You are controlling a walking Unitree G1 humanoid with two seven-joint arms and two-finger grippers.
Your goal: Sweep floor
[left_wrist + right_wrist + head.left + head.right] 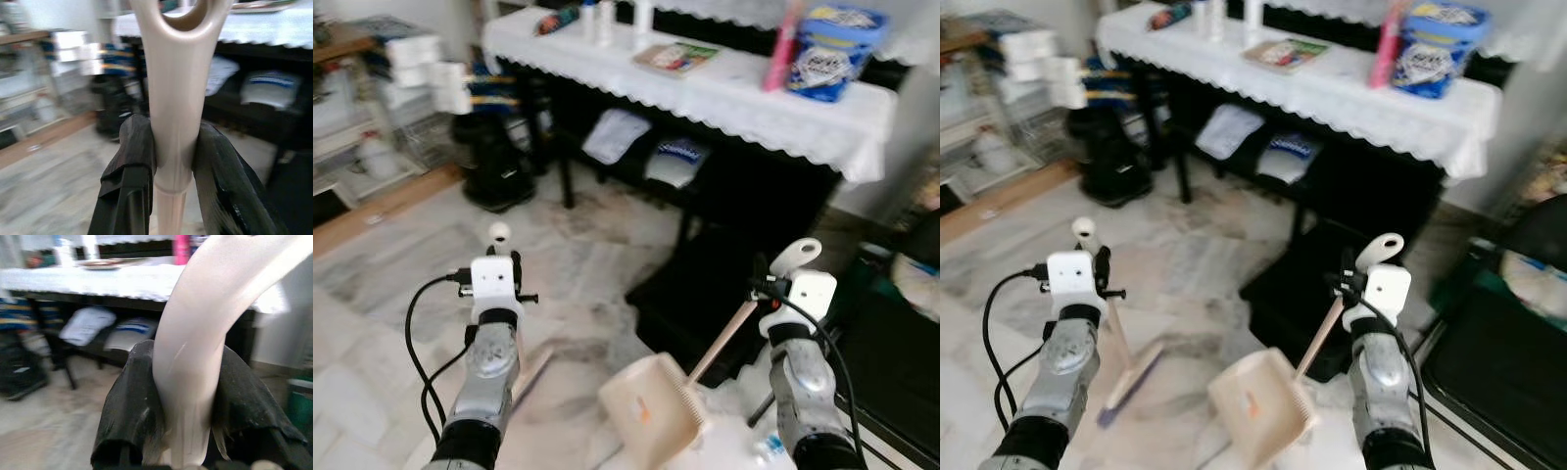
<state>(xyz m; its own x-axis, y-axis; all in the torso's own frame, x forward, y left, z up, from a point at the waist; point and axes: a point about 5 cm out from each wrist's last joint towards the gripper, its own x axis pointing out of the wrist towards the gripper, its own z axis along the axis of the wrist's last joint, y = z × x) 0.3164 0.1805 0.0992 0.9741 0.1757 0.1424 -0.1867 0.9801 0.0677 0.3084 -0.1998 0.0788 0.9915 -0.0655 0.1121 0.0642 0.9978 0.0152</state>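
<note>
We hold the broom (pixel 1122 367) in our left gripper (pixel 176 147): both black fingers (pixel 134 147) press against the cream handle just below its hanging loop. The stick runs down from the gripper to the brush head, which rests on the marble floor (pixel 587 245) ahead of our left arm. Bristles look bluish at the tip; blur hides more.

Our right gripper (pixel 188 382) is clamped the same way on the cream handle of the dustpan (pixel 651 411), fingers (pixel 134 401) on either side of the curved grip. The handle slants down to the pan. The pan sits between our two arms, nearer the right one, tilted, with a comb edge along its right rim. We cannot tell whether it touches the floor.

Beyond, a long table with a white lace cloth (pixel 724 88) stands against the far side. On it: a blue-and-white tub (pixel 832 49), a pink bottle (pixel 781 44), a flat book or packet (pixel 675 57). Under it, dark shelving with white and blue bags (pixel 677 157). A dark object stands on the floor in front of it. To our left, a wire rack (pixel 372 127) holds white rolls.
</note>
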